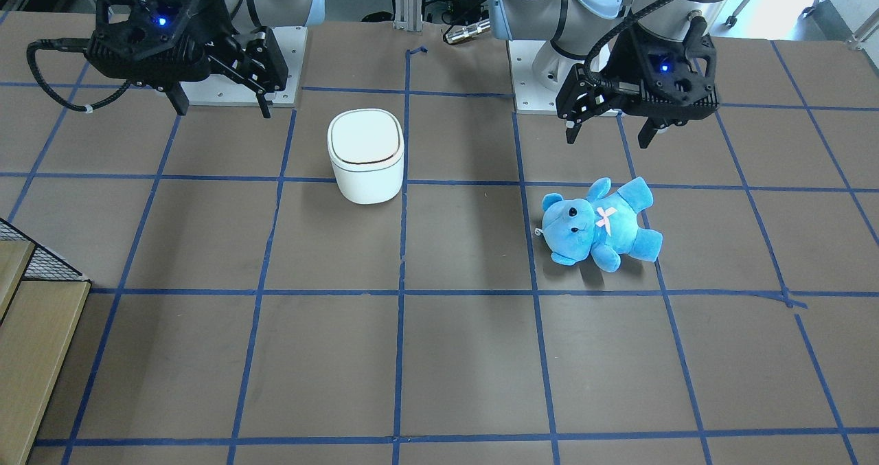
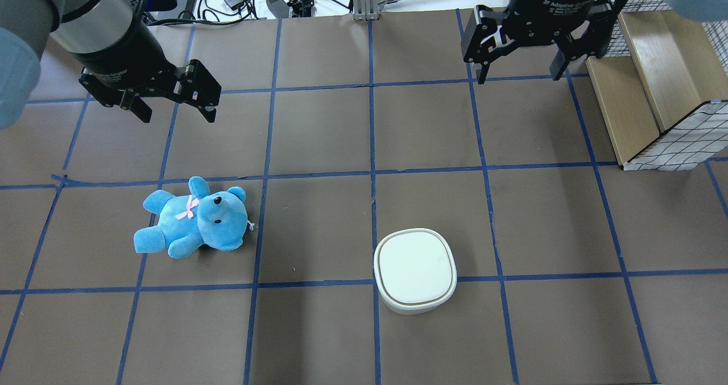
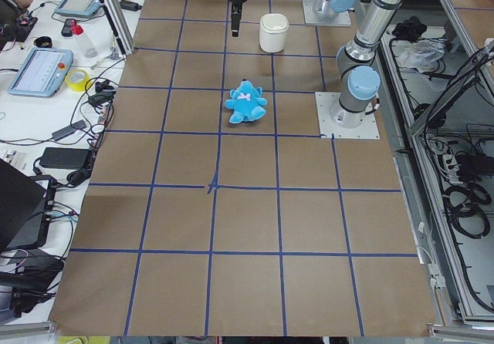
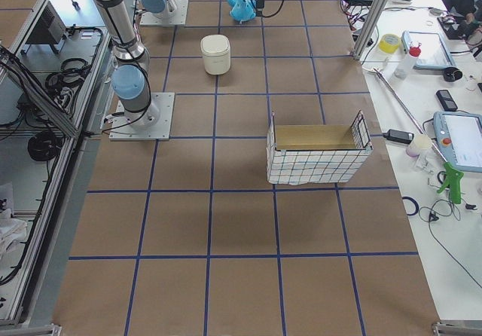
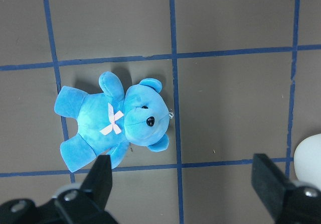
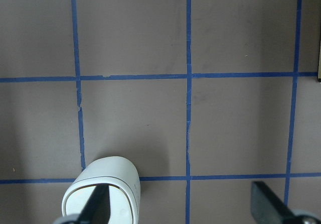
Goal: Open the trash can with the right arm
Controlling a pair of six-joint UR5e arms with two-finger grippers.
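Note:
The white trash can (image 2: 415, 271) stands upright with its flat lid shut; it also shows in the front view (image 1: 365, 156) and at the bottom left of the right wrist view (image 6: 103, 191). My right gripper (image 2: 518, 78) is open and empty, and hangs above the table well away from the can, toward the far right in the overhead view; it also shows in the front view (image 1: 223, 110). My left gripper (image 2: 177, 116) is open and empty above the table, just beyond the blue teddy bear (image 2: 193, 217).
The teddy bear lies on its back on the robot's left side of the table (image 1: 597, 224). A wire-mesh basket with a wooden floor (image 2: 654, 89) stands at the table's right edge, close to my right gripper. Cables and tools lie beyond the far edge.

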